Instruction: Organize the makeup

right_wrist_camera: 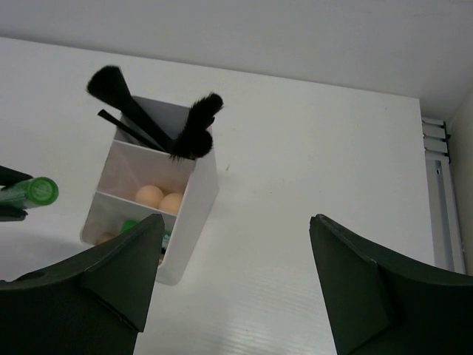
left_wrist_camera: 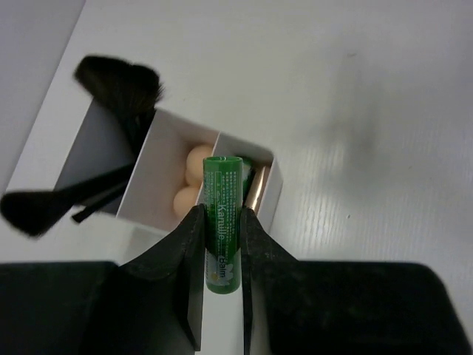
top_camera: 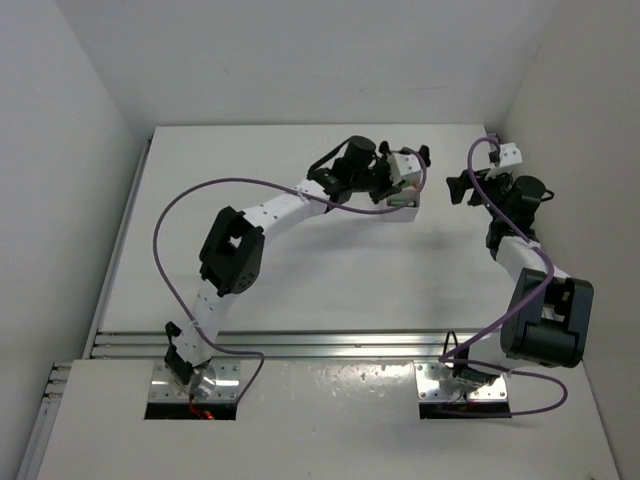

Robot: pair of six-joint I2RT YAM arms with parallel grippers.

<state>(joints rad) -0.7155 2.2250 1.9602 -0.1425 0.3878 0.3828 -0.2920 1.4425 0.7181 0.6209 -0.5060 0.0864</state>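
My left gripper (left_wrist_camera: 222, 216) is shut on a green tube (left_wrist_camera: 222, 214), held just above the end compartment of the white box (left_wrist_camera: 270, 194). A gold-sided tube (left_wrist_camera: 256, 188) stands in that compartment. Two peach sponges (left_wrist_camera: 196, 164) lie in the middle one. Black fan brushes (left_wrist_camera: 122, 85) and thin sticks lean out of the far compartment. From the right wrist view, the green tube (right_wrist_camera: 32, 192) pokes in at the left beside the box (right_wrist_camera: 201, 198), with the sponges (right_wrist_camera: 159, 198) and brushes (right_wrist_camera: 194, 127) showing. My right gripper (right_wrist_camera: 236, 222) is open and holds nothing, a little off the box.
The white wall rises at the far edge of the table. A metal rail (right_wrist_camera: 436, 185) runs along the table's right side. In the top view my right gripper (top_camera: 457, 188) hovers to the right of the box, and purple cables trail over both arms.
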